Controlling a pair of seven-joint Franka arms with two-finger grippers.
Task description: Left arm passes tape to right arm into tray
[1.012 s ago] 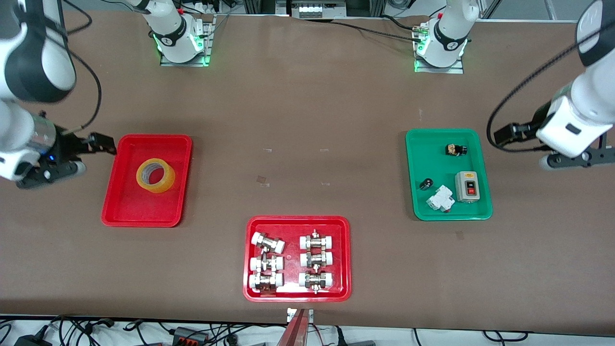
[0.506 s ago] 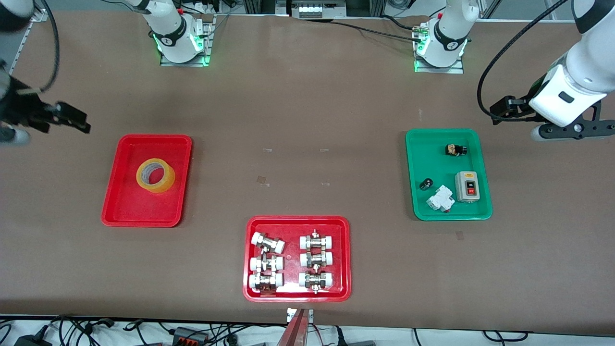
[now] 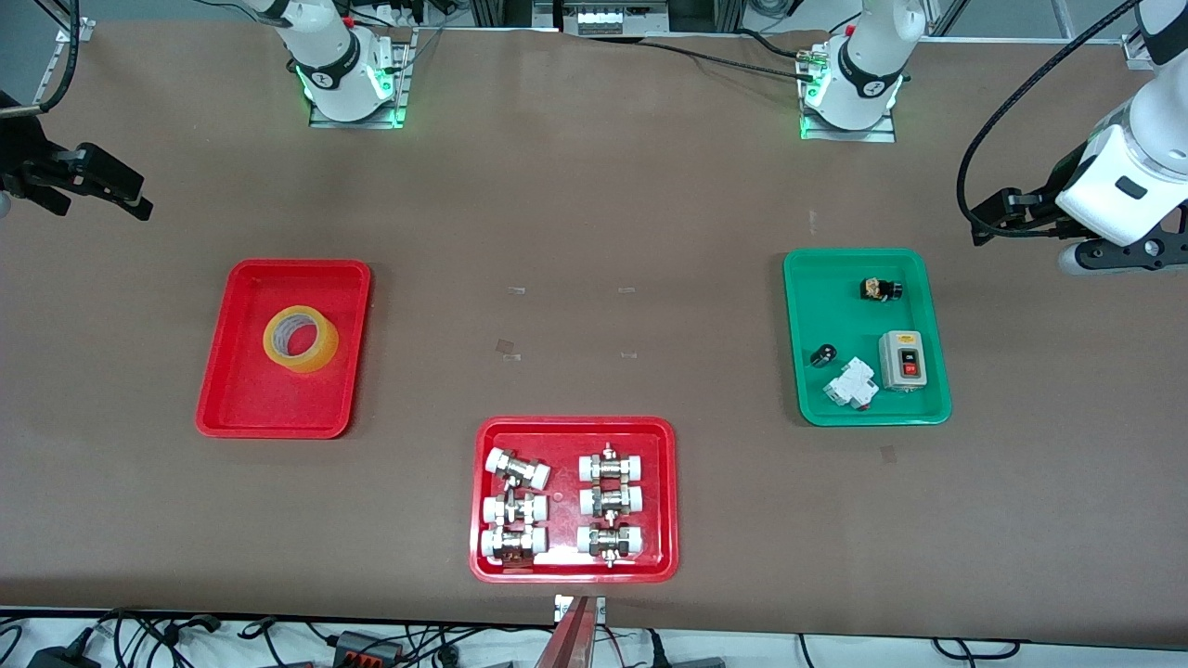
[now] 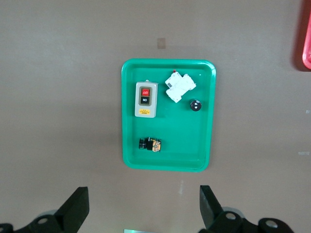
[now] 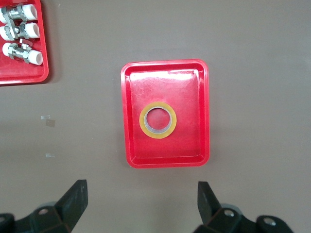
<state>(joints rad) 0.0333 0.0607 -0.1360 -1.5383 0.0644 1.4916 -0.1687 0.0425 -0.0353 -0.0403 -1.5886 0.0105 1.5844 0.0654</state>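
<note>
The tape (image 3: 300,339), a yellow translucent roll, lies flat in the plain red tray (image 3: 251,399) toward the right arm's end of the table. It also shows in the right wrist view (image 5: 158,120), inside the tray (image 5: 194,145). My right gripper (image 5: 141,189) is open and empty, high over bare table beside the tray; in the front view it sits at the picture's edge (image 3: 19,181). My left gripper (image 3: 1123,255) is open and empty, high over bare table beside the green tray; its jaws also show in the left wrist view (image 4: 141,194).
A green tray (image 3: 817,306) with a switch box, a breaker and small black parts lies toward the left arm's end; it also shows in the left wrist view (image 4: 194,145). A red tray of pipe fittings (image 3: 664,501) lies nearest the front camera, mid-table.
The right gripper has moved away from the red tray, up and toward the robots' bases. The left gripper has shifted slightly beside the green tray. The tape has not moved.
</note>
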